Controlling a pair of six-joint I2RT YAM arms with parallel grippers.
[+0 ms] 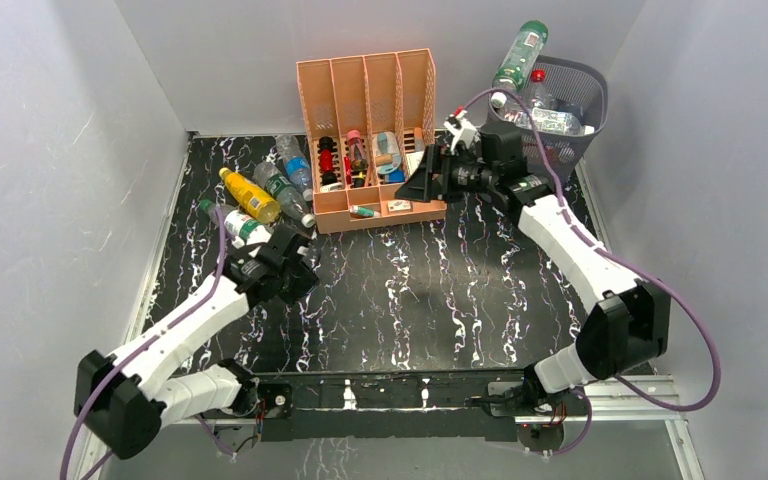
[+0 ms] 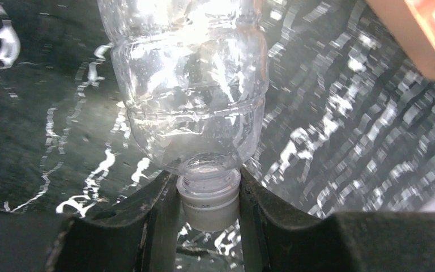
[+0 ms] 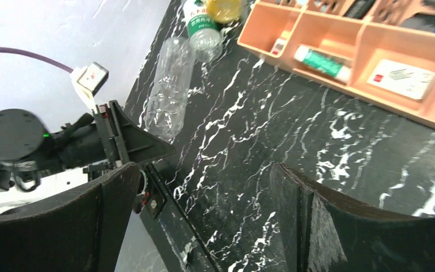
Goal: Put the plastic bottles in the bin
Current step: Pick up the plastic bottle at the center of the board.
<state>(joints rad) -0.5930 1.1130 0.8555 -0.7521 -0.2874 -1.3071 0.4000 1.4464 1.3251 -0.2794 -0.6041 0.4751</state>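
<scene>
- Two grippers: the left gripper is clamped on the white-capped neck of a clear bottle. The right gripper is spread wide with nothing between its fingers, near the organizer's front right corner
- Four more bottles lie at the left rear of the marble table: a yellow bottle, a green-labelled bottle, a blue-labelled bottle and a green-capped bottle
- The clear bottle is ribbed, dented and bare of label, lying on the table
- One dark mesh bin at the right rear holds at least three bottles: a tall green bottle pokes above the rim, with a red-capped bottle beside it
- One peach four-slot organizer holds small red, black and blue items
</scene>
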